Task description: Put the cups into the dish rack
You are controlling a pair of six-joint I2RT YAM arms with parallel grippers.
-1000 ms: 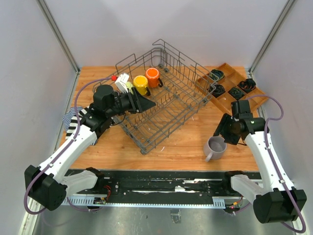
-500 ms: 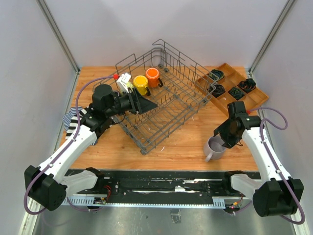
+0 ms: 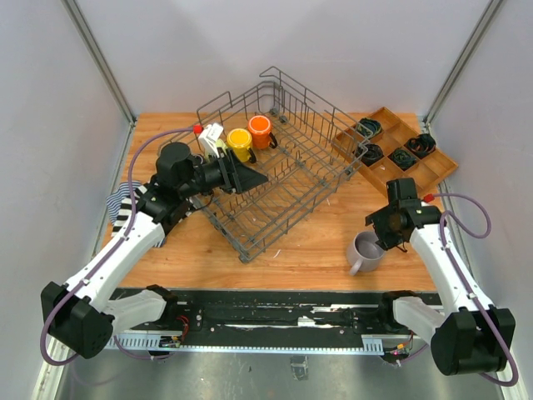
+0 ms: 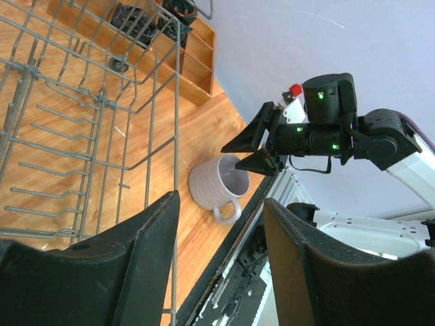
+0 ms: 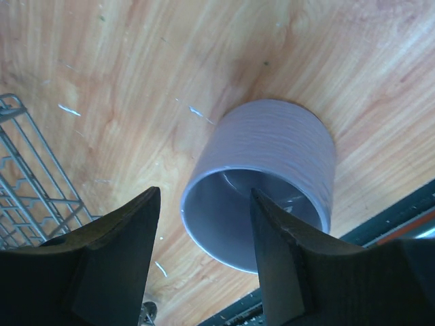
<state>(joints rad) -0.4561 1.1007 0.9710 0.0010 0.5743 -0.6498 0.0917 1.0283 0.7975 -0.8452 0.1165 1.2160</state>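
The lavender-grey cup [image 3: 365, 250] stands upright on the table at the right, its handle toward the near edge. My right gripper [image 3: 380, 231] hangs open just above it. In the right wrist view one finger [image 5: 299, 272] is over the cup's mouth [image 5: 265, 170] and the other [image 5: 115, 258] is outside its rim, apart from the wall. An orange cup [image 3: 260, 131] and a yellow cup [image 3: 240, 143] sit in the back left corner of the grey wire dish rack [image 3: 287, 179]. My left gripper [image 3: 250, 177] is open and empty over the rack's left side.
A brown wooden tray [image 3: 396, 148] with black coils lies at the back right, close to the rack's right corner. A striped cloth [image 3: 123, 204] lies under the left arm. The lavender cup sits near the table's front edge [image 3: 333, 287].
My right gripper has come in over the lavender cup, its arm swinging a little. The left arm and the cups have stayed put.
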